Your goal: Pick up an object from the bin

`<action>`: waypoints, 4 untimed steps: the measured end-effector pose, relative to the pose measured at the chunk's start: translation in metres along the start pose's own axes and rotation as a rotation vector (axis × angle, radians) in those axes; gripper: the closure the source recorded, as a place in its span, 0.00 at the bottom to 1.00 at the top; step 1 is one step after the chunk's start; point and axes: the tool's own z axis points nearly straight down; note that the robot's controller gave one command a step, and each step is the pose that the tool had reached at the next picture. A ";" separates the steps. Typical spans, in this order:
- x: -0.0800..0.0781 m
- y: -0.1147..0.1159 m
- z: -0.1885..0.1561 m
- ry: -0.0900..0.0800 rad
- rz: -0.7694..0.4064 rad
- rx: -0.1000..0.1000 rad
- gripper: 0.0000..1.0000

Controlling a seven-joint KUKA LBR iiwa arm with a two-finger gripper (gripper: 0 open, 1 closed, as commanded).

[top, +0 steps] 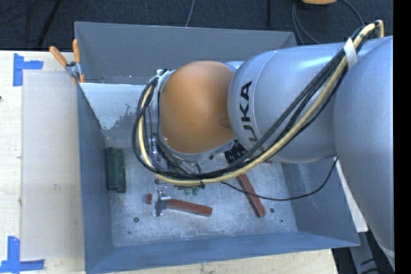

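Note:
My gripper (pixel 160 197) is hidden under the arm's wrist. A hammer with a reddish-brown handle lies nearly level on the floor near the front middle. A reddish-brown stick (pixel 252 197) lies slanted to the right, its upper end hidden under the arm. Something small and green (pixel 189 189) shows just under the wrist, mostly hidden.
A dark green oblong block (pixel 116 169) lies upright along the bin's left side, apart from the gripper. The arm and its cables cover the bin's middle and right. Bare floor lies along the front wall.

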 end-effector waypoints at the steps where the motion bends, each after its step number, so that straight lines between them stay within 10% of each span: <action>1: 0.009 -0.022 0.060 0.001 -0.230 0.000 0.00; 2: -0.019 -0.079 0.099 -0.008 -0.154 -0.004 1.00; 3: -0.019 -0.079 0.099 -0.008 -0.154 -0.004 1.00; 4: -0.011 -0.085 -0.058 -0.005 -0.147 0.000 1.00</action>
